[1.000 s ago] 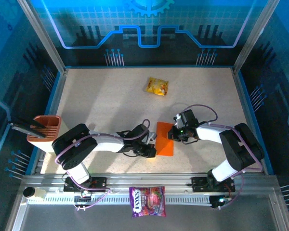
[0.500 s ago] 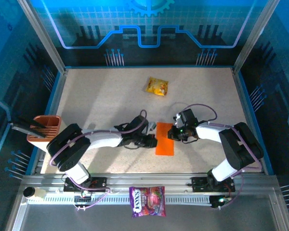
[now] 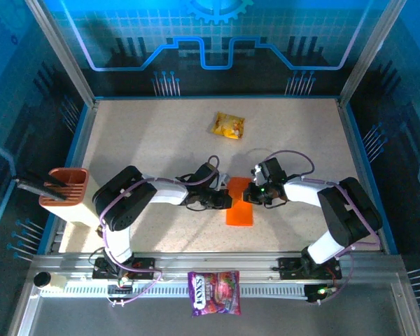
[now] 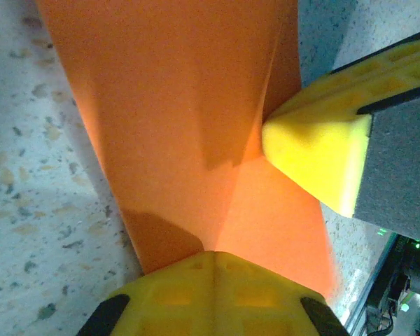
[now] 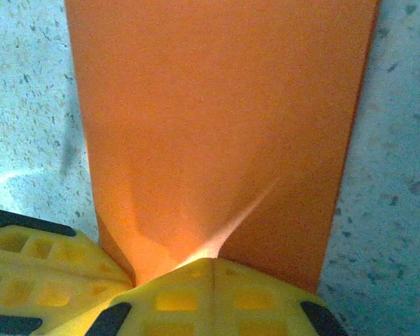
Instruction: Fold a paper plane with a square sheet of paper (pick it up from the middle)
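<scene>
A: Square sheet of paper at mid-tabletop, towards the front. Left jaws and right jaws are each clenched on an opposite edge.
B: Noted. Risk — an uneven pull tears it, or stray creases spread from each pinch.

This is a robotics lab cell. A speckled bench is boxed in by aluminium frame posts and blue panels printed with gear-and-circuit graphics. The cabled left arm and right arm are bolted to a metal rail along the bench's near edge.
</scene>
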{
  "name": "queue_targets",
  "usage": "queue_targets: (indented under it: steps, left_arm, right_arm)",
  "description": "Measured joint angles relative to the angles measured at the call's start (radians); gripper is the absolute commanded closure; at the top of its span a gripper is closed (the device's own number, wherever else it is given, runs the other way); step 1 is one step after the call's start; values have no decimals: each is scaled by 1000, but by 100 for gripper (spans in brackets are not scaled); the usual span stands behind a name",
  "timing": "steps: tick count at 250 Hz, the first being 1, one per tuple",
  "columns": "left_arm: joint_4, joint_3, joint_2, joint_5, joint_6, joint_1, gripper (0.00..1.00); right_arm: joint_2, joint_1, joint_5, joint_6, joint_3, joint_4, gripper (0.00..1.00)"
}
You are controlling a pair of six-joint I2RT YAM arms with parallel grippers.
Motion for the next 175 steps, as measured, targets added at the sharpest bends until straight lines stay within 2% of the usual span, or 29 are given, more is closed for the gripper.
queue_targets:
  steps: [58,100,135,175]
  left_arm:
    - [-69,-38,-78,-6,12,0,100]
    - [-123,-2,-140,-19,13,8,100]
    - [-141,95,-101,-12,13,50,100]
    - [-151,236,17,27,21,72,100]
  right_arm:
    - [-21,1,14,0,-14,4,100]
    - [-60,1,39,-4,-47,6,100]
    - [-70,1,48,-6,-55,7,100]
    - [-74,1,49,-8,-58,10,100]
